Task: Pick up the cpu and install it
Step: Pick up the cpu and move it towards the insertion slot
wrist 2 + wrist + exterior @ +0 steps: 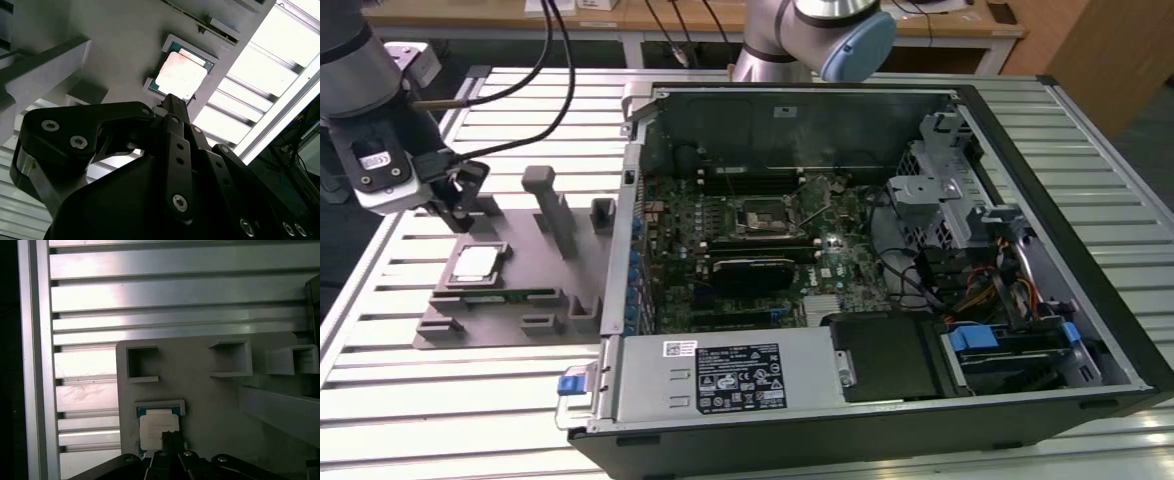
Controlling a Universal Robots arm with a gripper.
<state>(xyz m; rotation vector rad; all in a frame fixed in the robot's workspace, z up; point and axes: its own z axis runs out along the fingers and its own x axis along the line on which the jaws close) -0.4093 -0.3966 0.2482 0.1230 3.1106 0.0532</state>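
shiny silver square cpu (476, 264)

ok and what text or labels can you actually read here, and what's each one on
None of the text is legible.
Black label on the power supply: print too small to read.
Small white sticker on the same unit: too small to read.
Wrist sticker on the arm: blurred.
cpu: no marking can be made out on its metal top.
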